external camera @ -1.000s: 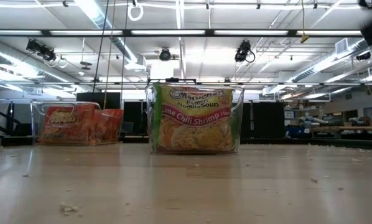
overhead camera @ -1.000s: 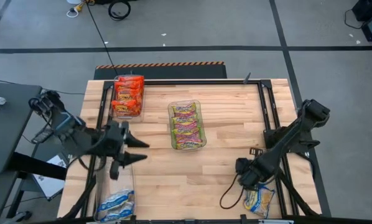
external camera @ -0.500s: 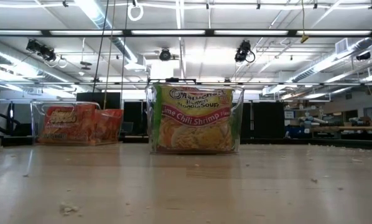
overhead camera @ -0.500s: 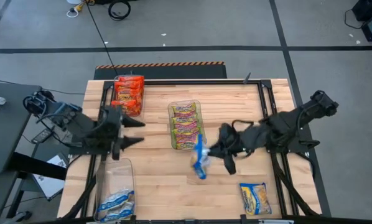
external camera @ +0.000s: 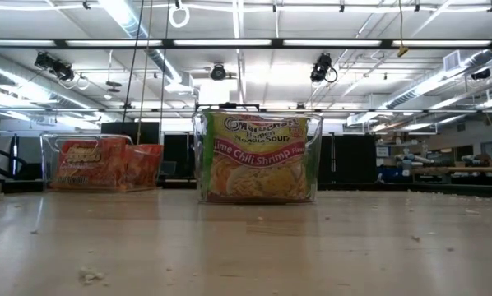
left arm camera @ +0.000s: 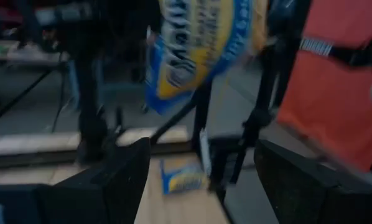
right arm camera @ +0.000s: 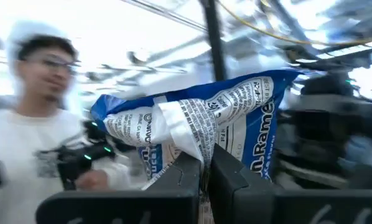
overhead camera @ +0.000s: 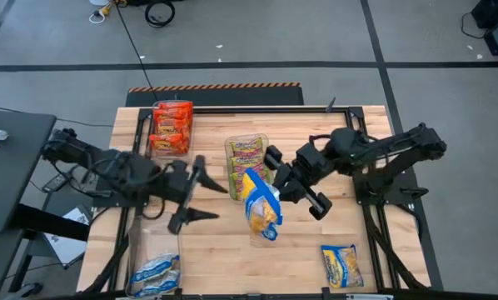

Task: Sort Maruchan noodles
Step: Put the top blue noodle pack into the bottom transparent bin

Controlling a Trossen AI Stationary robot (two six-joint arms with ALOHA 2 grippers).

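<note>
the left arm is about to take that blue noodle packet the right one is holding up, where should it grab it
Probably the free lower end of the blue packet, coming from the left gripper side with open fingers. The right gripper pinches the middle of its back, so the packet sticks out with both ends clear.

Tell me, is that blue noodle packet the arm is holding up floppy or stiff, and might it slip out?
Probably fairly stiff: the blue packet sticks out flat in front of the right tool, not drooping. Its wrapper looks thin and crinkly where the fingers pinch it, so it could slip. It seems light, since a pinch on its back carries it.
</note>
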